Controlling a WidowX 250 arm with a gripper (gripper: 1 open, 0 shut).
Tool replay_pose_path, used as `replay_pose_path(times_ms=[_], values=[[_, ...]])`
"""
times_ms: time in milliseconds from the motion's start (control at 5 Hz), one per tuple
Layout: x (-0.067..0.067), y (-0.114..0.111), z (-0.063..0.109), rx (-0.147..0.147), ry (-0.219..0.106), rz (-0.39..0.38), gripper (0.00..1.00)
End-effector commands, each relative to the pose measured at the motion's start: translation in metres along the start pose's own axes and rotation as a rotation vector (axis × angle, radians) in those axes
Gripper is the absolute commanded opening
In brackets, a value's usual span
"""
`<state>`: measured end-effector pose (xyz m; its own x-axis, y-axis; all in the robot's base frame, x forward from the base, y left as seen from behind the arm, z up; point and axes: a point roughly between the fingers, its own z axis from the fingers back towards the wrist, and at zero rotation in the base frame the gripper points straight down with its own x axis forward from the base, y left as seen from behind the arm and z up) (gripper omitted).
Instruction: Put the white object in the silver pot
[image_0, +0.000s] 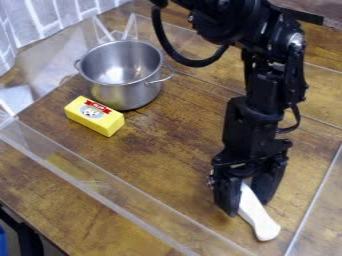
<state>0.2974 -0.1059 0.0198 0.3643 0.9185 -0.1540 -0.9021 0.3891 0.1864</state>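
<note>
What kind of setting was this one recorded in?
Probably a lab mock-up of a kitchen counter. A wooden tabletop is fenced by clear plastic walls, and it holds a silver pot and a yellow block like toy food, with the white object under the arm's open tool.

shiny steel silver pot (120, 73); worn, grainy wooden table (174, 140); matt white object (257, 216)
</note>
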Motion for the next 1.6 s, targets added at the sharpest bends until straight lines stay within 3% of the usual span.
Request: replay_pose_path(times_ms=[0, 200, 400, 1200, 1400], values=[[-0.003, 0.004, -0.016, 0.046, 0.017, 0.007, 1.0], [-0.006, 0.005, -0.017, 0.049, 0.022, 0.015, 1.0], [-0.008, 0.005, -0.019, 0.054, 0.024, 0.016, 0.0], [-0.019, 0.011, -0.023, 0.069, 0.034, 0.011, 0.0], [-0.018, 0.012, -0.011, 0.06, 0.038, -0.017, 0.0]])
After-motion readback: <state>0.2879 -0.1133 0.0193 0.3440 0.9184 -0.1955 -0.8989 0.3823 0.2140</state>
